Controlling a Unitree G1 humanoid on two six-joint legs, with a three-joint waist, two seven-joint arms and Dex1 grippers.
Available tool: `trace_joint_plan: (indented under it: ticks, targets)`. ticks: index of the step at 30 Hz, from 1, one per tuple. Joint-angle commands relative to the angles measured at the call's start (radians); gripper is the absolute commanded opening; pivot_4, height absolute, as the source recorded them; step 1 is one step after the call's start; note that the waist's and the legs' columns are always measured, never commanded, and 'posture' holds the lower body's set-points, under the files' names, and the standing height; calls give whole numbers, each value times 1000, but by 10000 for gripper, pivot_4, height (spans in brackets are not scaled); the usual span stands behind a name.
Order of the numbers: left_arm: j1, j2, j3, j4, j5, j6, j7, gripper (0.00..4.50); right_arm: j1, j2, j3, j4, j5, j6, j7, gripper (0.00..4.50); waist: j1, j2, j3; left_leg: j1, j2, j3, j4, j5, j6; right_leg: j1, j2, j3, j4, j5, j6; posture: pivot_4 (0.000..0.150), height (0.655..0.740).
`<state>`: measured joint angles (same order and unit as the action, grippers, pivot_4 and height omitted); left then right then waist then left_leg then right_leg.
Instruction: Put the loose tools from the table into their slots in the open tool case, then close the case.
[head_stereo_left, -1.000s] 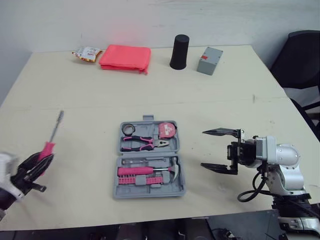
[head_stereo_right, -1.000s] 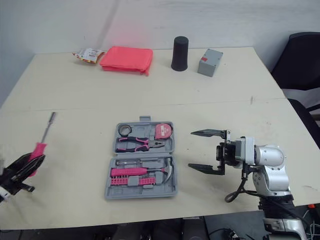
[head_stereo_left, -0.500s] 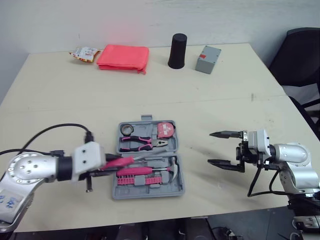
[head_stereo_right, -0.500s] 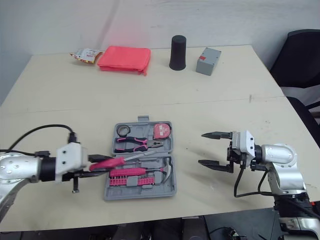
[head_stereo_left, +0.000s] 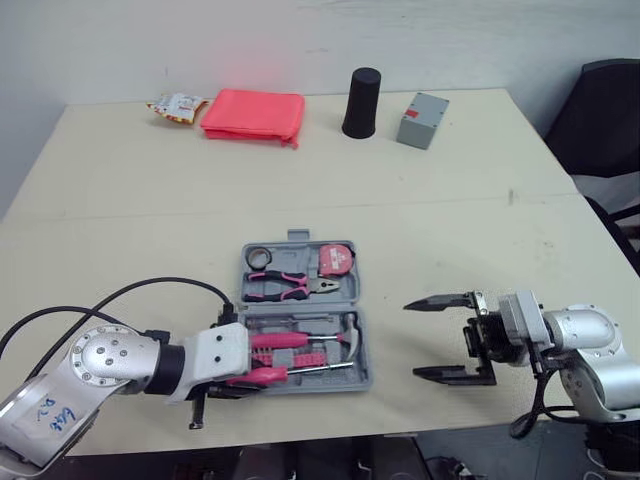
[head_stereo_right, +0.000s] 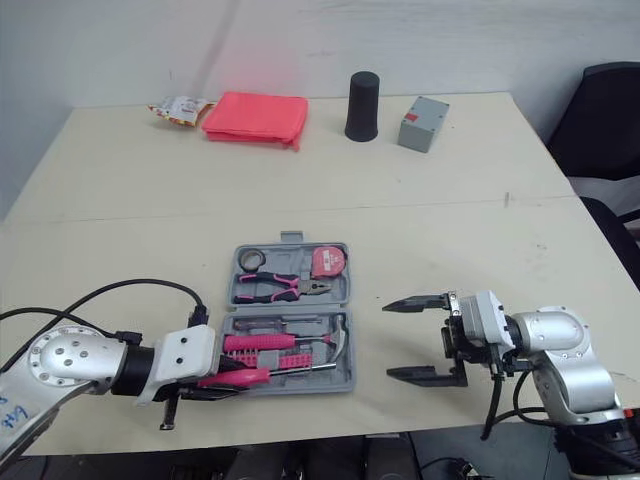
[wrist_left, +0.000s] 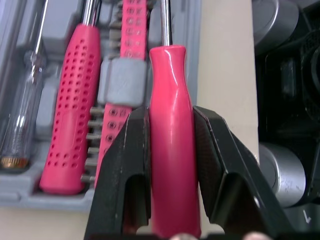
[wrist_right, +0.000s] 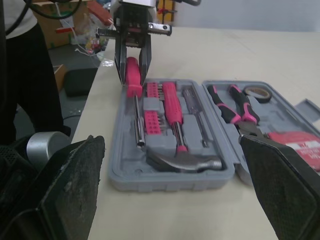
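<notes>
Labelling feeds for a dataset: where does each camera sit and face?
Eye views: on the head, looking down at table and tool case; left gripper and right gripper show.
Left wrist: looks along its fingers, shut on the pink screwdriver at the case's edge.
Right wrist: looks between its open fingers toward case and left gripper.
All share case and screwdriver.

Well beyond my right tool (head_stereo_left: 414, 339), at the far edge of the table (head_stereo_left: 150, 200), stand a black cup (head_stereo_left: 360, 103) and, near it, a grey box (head_stereo_left: 421, 106) with a red label. Well beyond my left tool (head_stereo_left: 240, 378) lie a folded pink cloth (head_stereo_left: 252, 116) and a snack packet (head_stereo_left: 175, 104) just beside it. A black chair (head_stereo_left: 600, 110) stands outside my right tool, off the table.
</notes>
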<state>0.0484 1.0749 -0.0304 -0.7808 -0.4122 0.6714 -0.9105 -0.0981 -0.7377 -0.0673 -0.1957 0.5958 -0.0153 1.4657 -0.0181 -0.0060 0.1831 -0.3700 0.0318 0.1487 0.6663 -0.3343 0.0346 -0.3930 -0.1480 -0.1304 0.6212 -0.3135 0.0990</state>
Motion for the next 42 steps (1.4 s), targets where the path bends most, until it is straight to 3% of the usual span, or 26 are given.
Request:
trace_joint_plan:
  ticks: [1, 11, 13, 18, 26, 30, 31, 32, 33, 34, 42]
  targets:
    - [-18, -4, -65, 4, 60, -15, 15, 5523, 9, -18, -23, -31, 22, 11, 4, 45000, 6, 0, 0, 0, 0, 0, 0, 0, 0, 0, 0, 0, 0, 0, 0, 1500, 7400]
    - [-90, -35, -138, 32, 103, -9, 20, 5523, 18, -13, -27, -51, 17, 19, -18, 45000, 21, 0, 0, 0, 0, 0, 1, 0, 1, 0, 0, 0, 1, 0, 0, 1500, 7400]
    - [-96, -28, -146, 31, 99, -20, -4, 15732, 27, -10, -27, -56, 14, 18, -26, 45000, 24, 0, 0, 0, -1, 0, 1, 1, 1, 0, 0, 0, 1, 0, 0, 1500, 7400]
    - [-114, -85, -101, 48, 108, -139, 1, 35452, 40, -8, -27, -68, 15, 19, -42, 45000, 27, 0, 0, 0, -1, -1, 2, 1, 2, 1, 0, 0, 1, 0, 0, 1500, 7400]
    - [-46, -212, 64, 90, -18, -305, -35, 35452, 43, -6, -22, -66, 12, 17, -54, 45000, 24, 0, 0, 0, 0, -1, 2, 1, 2, 1, 0, -1, 1, 0, 1, 1500, 7400]
    - [-6, -301, 62, 148, -25, -383, -36, 18603, 44, -1, -16, -58, 2, 11, -60, 45000, 23, 0, 0, 0, -1, -1, 3, 1, 2, 2, 0, -1, 1, 0, 1, 1500, 7400]
    - [4, -301, 43, 156, -8, -394, -43, 14468, 47, 0, -17, -57, -1, 9, -62, 45000, 23, 0, 0, 0, -1, -1, 4, 1, 2, 2, 0, -1, 1, 0, 1, 1500, 7400]
    - [7, -299, 17, 164, 24, -399, -41, 7502, 47, -2, -19, -56, -2, 8, -62, 45000, 23, 0, 0, 0, 0, -1, 4, 1, 2, 2, 0, -1, 1, 0, 1, 1500, 7400]
    - [9, -297, -2, 171, 47, -403, -39, 5699, 48, -3, -20, -55, -3, 8, -62, 45000, 23, 0, 0, 0, 0, -1, 4, 1, 2, 2, 0, -1, 1, 0, 1, 1500, 7400]
    - [10, -296, -13, 176, 62, -408, -38, 578, 48, -3, -21, -55, -3, 8, -62, 45000, 23, 0, 0, 0, -1, -1, 4, 1, 2, 2, 0, -1, 1, 0, 1, 1500, 7400]
    - [74, -382, -76, 279, 87, -489, -31, 221, 53, -34, -38, -52, 4, 30, -49, 45000, 24, 0, 0, 0, -1, -1, 4, 1, 3, 2, -1, -1, 1, 1, 1, 1500, 7400]
